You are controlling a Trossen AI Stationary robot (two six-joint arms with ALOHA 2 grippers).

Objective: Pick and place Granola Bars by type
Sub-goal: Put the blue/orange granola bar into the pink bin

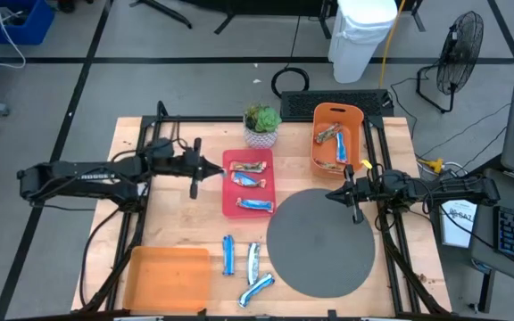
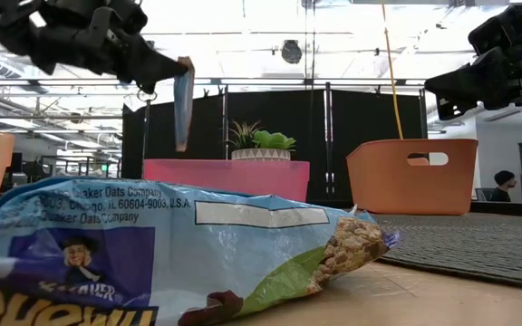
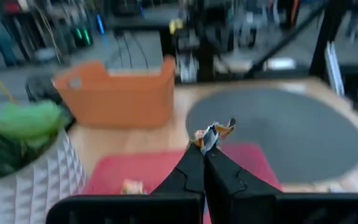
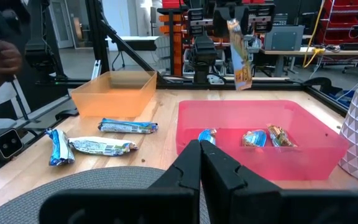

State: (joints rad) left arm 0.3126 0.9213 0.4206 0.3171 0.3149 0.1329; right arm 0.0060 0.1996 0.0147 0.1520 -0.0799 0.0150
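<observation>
- granola bars: three in the red tray (image 1: 230, 207), likely three in the orange bin (image 1: 357, 116), three loose on the table (image 1: 168, 134).
- left gripper (image 1: 202, 168) clenched on one bar (image 2: 182, 100), lifted beside the red tray.
- right gripper (image 1: 350, 197) closed, empty, over the grey mat (image 1: 319, 259).

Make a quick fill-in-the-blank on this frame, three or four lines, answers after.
1. The left claw is shut on a granola bar, hanging it above the ____ tray.
2. The right claw, shut and holding nothing, hovers at the edge of the round ____ mat.
3. The number of bars lying in the red tray is ____.
4. The potted plant stands behind the red tray, left of the orange ____.

Answers: red; grey; three; bin
</observation>
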